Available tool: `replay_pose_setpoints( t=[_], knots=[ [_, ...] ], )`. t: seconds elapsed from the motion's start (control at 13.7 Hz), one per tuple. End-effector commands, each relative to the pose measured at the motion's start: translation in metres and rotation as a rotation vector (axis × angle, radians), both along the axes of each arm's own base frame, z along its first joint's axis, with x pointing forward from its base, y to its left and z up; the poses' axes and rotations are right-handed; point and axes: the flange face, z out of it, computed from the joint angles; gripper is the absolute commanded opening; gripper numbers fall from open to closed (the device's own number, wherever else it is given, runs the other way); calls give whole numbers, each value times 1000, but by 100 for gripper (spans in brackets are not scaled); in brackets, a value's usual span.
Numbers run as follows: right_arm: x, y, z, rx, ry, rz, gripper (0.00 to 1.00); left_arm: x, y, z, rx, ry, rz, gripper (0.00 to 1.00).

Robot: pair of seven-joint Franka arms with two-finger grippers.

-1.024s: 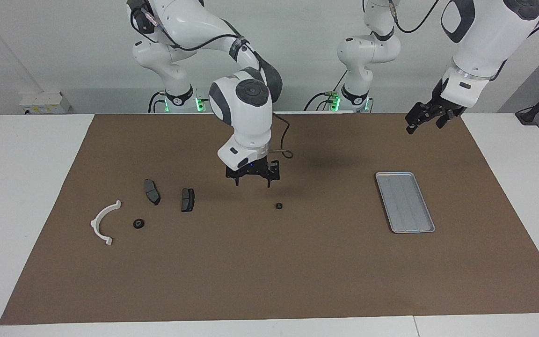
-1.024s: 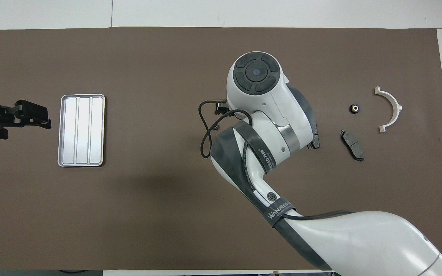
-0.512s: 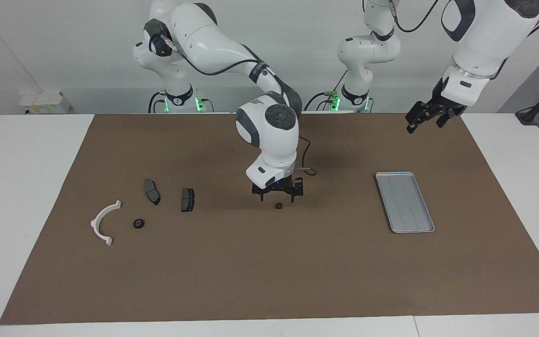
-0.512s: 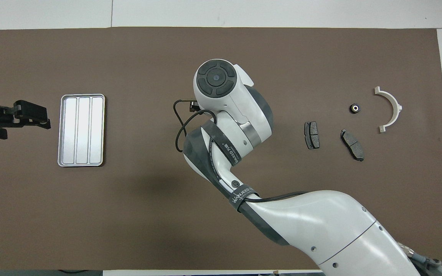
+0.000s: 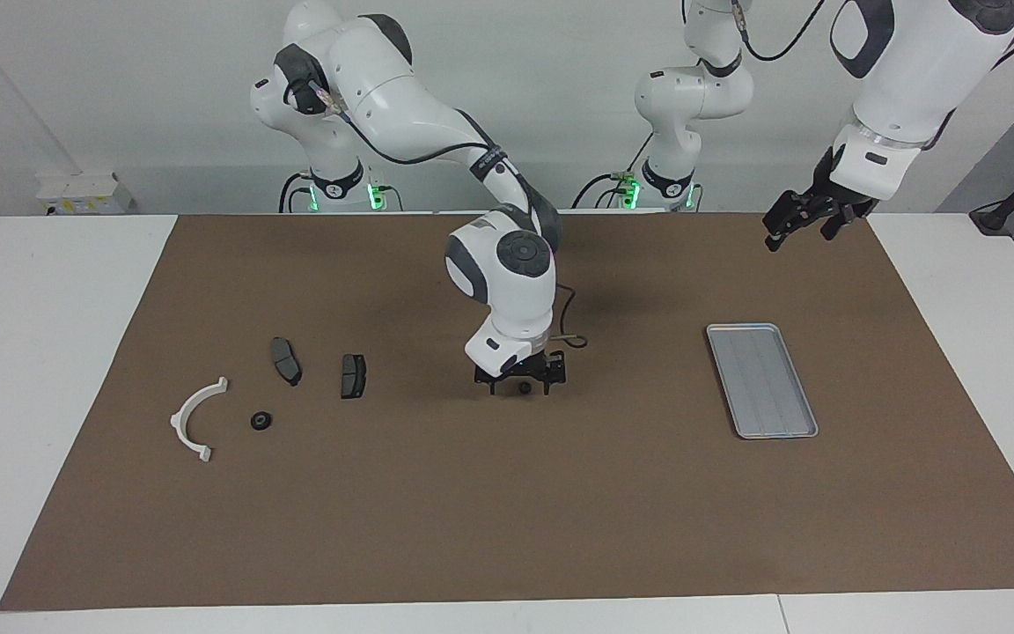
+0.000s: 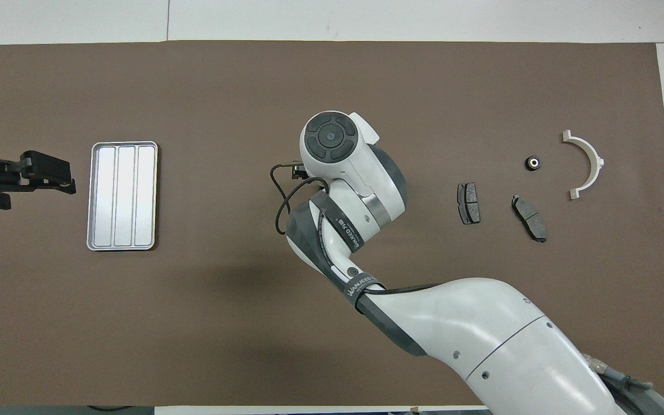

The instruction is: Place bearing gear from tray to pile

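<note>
**While the tray shows nothing in it, right jaws straddle a gear on the mat**

Since the coming move turns on one small gap, start low in the facing frame. The pile lies there toward the right arm's end of the bench (image 5: 58, 352): a white bracket (image 5: 180, 421), a small dark gear (image 5: 261, 421) just beside it, and a little higher in the frame two brake pads (image 5: 285, 359) (image 5: 353, 375).

At mid-frame, well apart from that pile, the bearing gear (image 5: 524, 386) sits on the brown mat (image 5: 507, 511), not in the tray (image 5: 762, 380). The right gripper (image 5: 520, 380) is still moving a little above the mat with its jaws wide, one finger on either side of the gear. The gear appears centred between them; whether either finger touches it I cannot tell. From overhead the arm's wrist covers the spot. The gear is round, so it has no long axis to line up with, and closing squarely should be enough. The carry then runs along the bench toward the right arm's end.

Level with the gear, toward the left arm's end, the tray lies with its long side running roughly away from the robots. Highest in the frame, the left gripper (image 5: 802, 224) hangs over the mat's edge, jaws wide and holding nothing, waiting. The right arm is plainly the nearer one.
</note>
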Motion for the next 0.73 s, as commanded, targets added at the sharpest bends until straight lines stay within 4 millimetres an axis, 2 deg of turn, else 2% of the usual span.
replay_pose_setpoints(
  t=[0.0, 0.29, 0.66],
  knots=[
    [-7, -5, -1, -1, 12, 29, 100, -9, 0, 1, -10, -7, -1, 100],
    [-22, 15, 4, 26, 38, 21, 100, -9, 0, 1, -10, -7, -1, 100],
    [-28, 13, -6, 31, 47, 23, 100, -9, -1, 1, -10, -7, -3, 100]
  ],
)
